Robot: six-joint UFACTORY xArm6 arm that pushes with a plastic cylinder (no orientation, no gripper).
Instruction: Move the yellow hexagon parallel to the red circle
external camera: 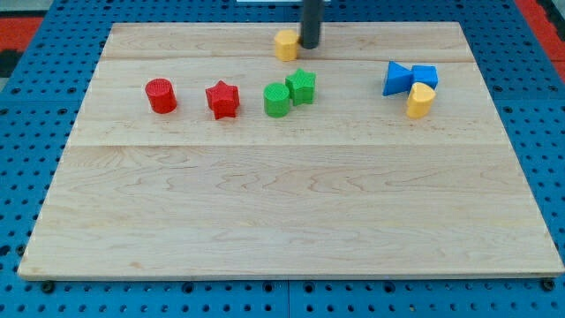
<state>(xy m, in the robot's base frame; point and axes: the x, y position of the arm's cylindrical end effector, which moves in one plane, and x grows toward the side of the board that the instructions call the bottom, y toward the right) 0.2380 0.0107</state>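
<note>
The yellow hexagon lies near the view's top centre of the wooden board. My tip stands right next to it on its right side, touching or almost touching. The red circle lies at the view's left, lower than the hexagon and well to its left.
A red star lies right of the red circle. A green circle and a green star-like block sit together at centre. A blue triangle, a blue cube and a yellow heart-like block cluster at right.
</note>
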